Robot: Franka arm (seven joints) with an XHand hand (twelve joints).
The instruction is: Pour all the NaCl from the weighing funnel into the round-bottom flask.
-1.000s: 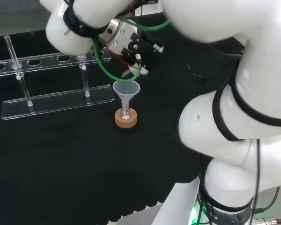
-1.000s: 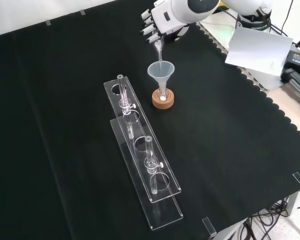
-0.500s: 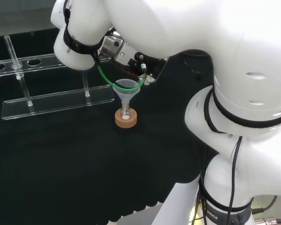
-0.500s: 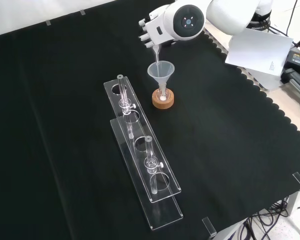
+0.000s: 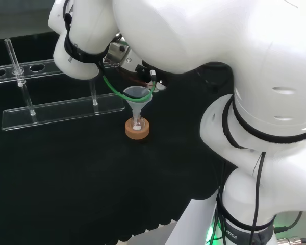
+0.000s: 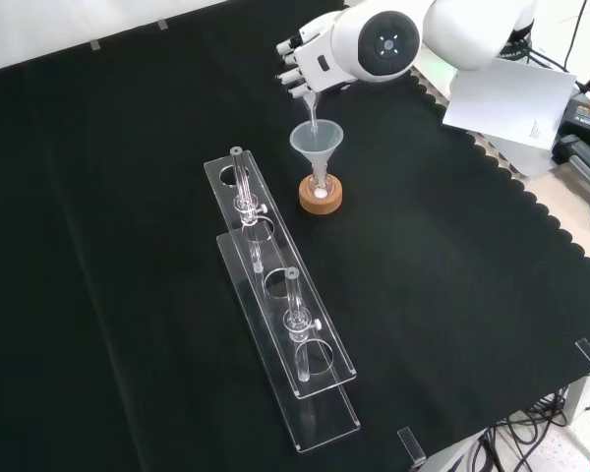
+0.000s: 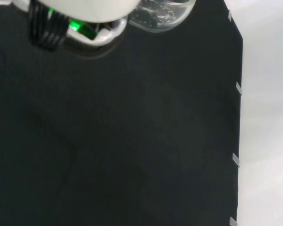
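One small round-bottom flask (image 6: 320, 195) sits in a cork ring (image 6: 321, 193) near the middle of the bench (image 6: 128, 147), and this ring is there so that the round bottom cannot roll. In its neck stands a clear conical funnel (image 6: 317, 141), which widens the narrow opening so that the salt has an easy target. A little white powder seems to lie at the bottom of the flask, seen in the head view (image 5: 137, 127).

The hand (image 6: 305, 61) is above the funnel, and its fingers are curled around the weighing funnel (image 6: 312, 106), a slim clear piece. It is held steeply, with the spout pointing down into the mouth of the conical funnel; I judge that this steep angle lets the NaCl slide out by its own weight. In the front view the spout tip is just over the funnel's rim or slightly inside it; I cannot tell if they touch. In the wrist view a clear rounded part with white grains (image 7: 162, 13) shows next to the hand, so I think some salt is not yet poured.

One clear rack (image 6: 280, 334) with glass tubes stands in the front view to the left of the flask and nearer to the camera, apart from the pouring place, so it does not disturb the arm.
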